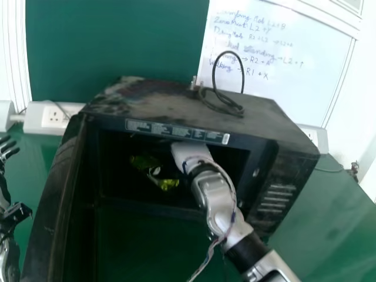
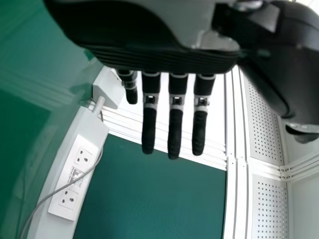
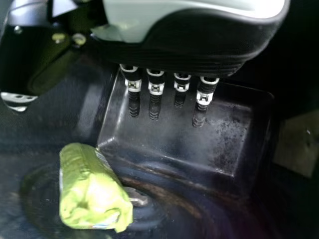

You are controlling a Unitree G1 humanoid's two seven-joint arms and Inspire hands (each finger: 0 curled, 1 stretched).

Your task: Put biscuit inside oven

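green tabletop [image 1: 329, 205] is running beneath the black oven [image 1: 158, 97]; i'm holding my right hand [image 1: 189, 154] inside, my left hand [image 1: 6, 148] outside, both with straight fingers apart. the biscuit packet [image 3: 92, 191] is lying inside, near my right.

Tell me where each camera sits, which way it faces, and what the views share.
Head view: on the robot's head, looking forward and down at the oven; the left hand shows at the left edge, the right hand and forearm reach into the oven.
Left wrist view: at the left wrist, looking past its straight fingers towards a socket strip and green board.
Right wrist view: at the right wrist, looking past the right hand inside the oven.
Shared: head and right wrist views both show the green packet.
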